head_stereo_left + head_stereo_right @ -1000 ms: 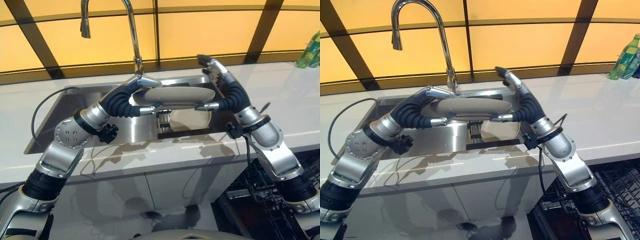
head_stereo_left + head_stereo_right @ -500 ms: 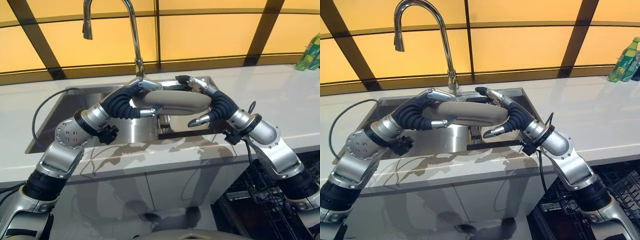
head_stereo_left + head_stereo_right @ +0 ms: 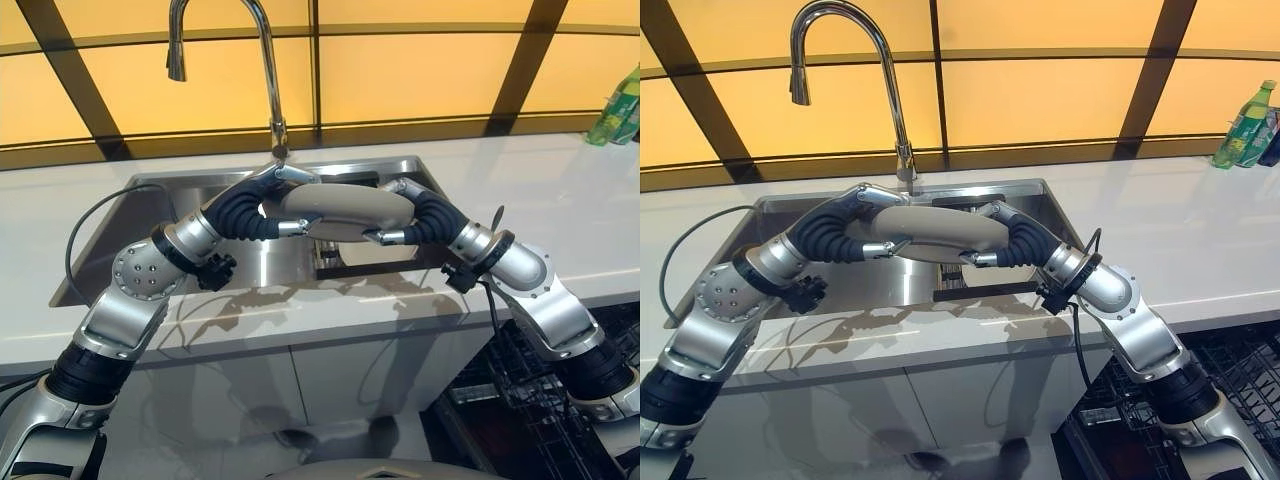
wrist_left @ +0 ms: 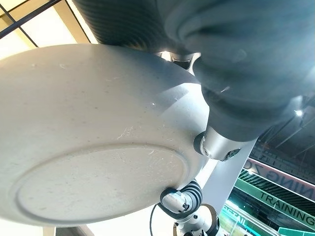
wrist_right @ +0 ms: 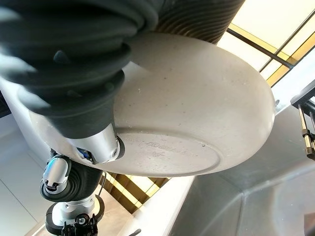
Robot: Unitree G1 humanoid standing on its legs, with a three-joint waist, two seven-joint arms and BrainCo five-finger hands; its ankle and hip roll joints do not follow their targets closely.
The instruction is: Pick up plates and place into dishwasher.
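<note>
A beige plate (image 3: 345, 208) hangs flat above the sink (image 3: 160, 205), held from both sides. My left hand (image 3: 245, 208) is shut on its left rim, fingers over the top and thumb beneath. On the opposite rim my right hand (image 3: 425, 215) is shut the same way, its thumb (image 3: 385, 237) under the edge. The plate's underside (image 4: 98, 147) with its foot ring shows in the left wrist view, and the plate's underside (image 5: 197, 113) also shows in the right wrist view.
A tall curved faucet (image 3: 265, 60) rises behind the plate. A dark rack (image 3: 330, 255) stands in the sink below it. The open dishwasher's wire basket (image 3: 520, 400) lies at the lower right, under the counter (image 3: 560, 180). A green bottle (image 3: 618, 105) stands far right.
My right hand has come in from the plate's far right side and closed on its right rim. The plate has shifted slightly left and lower; the left hand keeps its hold.
</note>
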